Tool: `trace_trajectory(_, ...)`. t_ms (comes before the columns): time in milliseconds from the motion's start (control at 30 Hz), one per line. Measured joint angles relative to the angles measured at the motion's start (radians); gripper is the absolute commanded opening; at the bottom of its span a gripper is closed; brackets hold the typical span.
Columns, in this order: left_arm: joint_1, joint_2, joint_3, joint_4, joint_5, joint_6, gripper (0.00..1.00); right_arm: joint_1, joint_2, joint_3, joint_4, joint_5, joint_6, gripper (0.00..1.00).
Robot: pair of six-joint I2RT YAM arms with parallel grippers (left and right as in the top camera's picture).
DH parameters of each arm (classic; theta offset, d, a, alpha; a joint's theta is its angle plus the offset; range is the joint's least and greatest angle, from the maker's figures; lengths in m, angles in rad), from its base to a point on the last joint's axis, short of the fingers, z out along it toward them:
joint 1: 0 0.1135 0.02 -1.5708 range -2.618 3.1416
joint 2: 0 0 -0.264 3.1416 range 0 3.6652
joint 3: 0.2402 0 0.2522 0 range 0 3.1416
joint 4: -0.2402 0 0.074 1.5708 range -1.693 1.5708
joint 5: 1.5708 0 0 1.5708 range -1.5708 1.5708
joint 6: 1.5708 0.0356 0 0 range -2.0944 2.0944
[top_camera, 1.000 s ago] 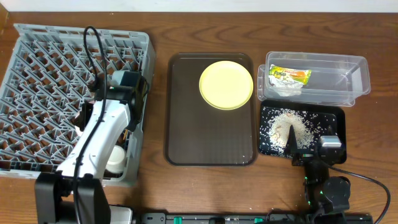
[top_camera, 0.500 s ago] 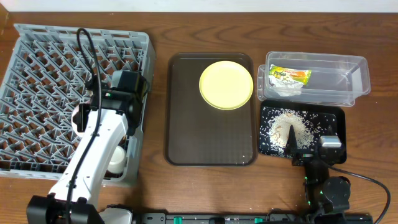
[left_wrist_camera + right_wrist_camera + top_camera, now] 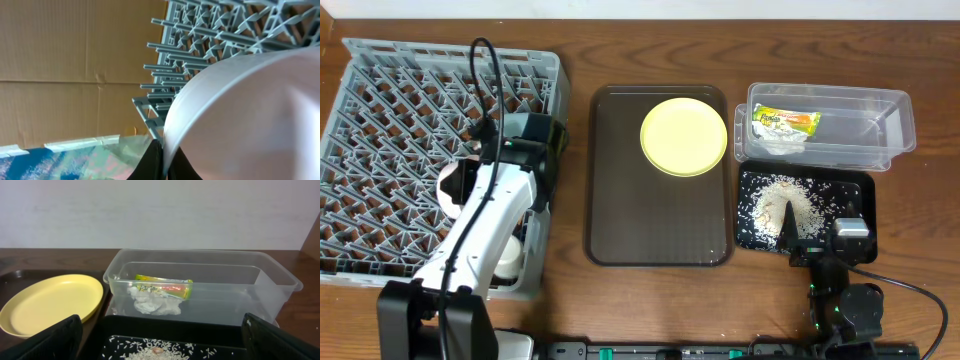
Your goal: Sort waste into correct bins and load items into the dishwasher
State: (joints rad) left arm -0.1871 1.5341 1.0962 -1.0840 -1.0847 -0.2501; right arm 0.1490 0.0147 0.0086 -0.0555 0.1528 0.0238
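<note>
The left gripper is clamped on the rim of the white bowl, which fills its view over the grey dish rack. Whether the bowl touches the pegs cannot be told. The right gripper has its fingers spread wide, low over the black tray strewn with rice grains. Just beyond it stands the clear tub, holding the snack wrapper and whitish scraps. To its left, the yellow plate lies on the brown serving tray.
</note>
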Motion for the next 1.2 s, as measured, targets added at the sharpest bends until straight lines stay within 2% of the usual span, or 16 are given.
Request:
trace_trajectory(467,-0.034,0.021,-0.006,-0.025,-0.001,0.0,0.06,0.0,0.0,0.0,0.0,0.0,0.0,0.99)
trace_trajectory(733,-0.093,0.026,-0.01,-0.05,-0.1,0.027,0.06,0.0,0.0,0.0,0.0,0.0,0.0,0.99)
trace_trajectory(1200,-0.115,0.026,-0.024,-0.051,-0.127,0.045,0.06,0.0,0.0,0.0,0.0,0.0,0.0,0.99)
